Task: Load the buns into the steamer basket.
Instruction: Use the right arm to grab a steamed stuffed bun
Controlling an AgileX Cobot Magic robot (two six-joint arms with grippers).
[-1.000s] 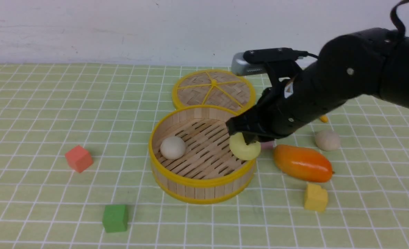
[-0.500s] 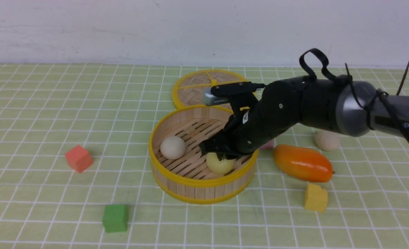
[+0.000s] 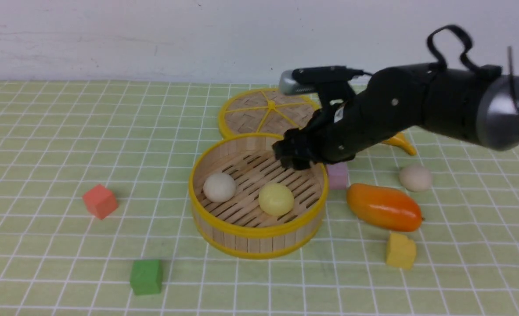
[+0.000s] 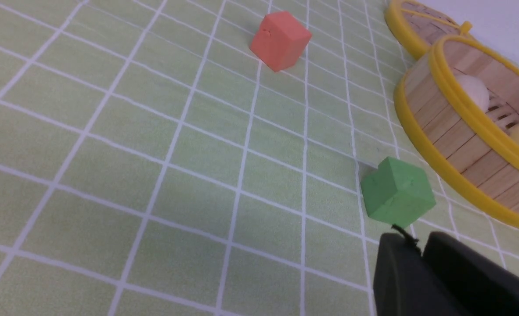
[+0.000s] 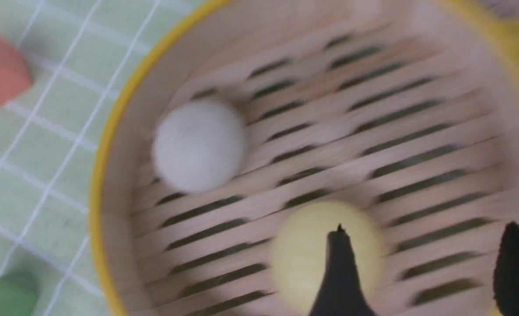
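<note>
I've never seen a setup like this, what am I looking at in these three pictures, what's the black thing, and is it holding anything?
It is a robot with two arms. The wide picture looks forward from between them; the other two come from cameras on each wrist. The black right arm reaches over a round bamboo steamer basket on a green checked cloth. Its fingers are open and empty. An off-white bun and a pale yellow bun lie inside; a beige bun sits outside near an orange mango, coloured cubes and the flat woven lid. The left arm's fingers are shut and empty.
</note>
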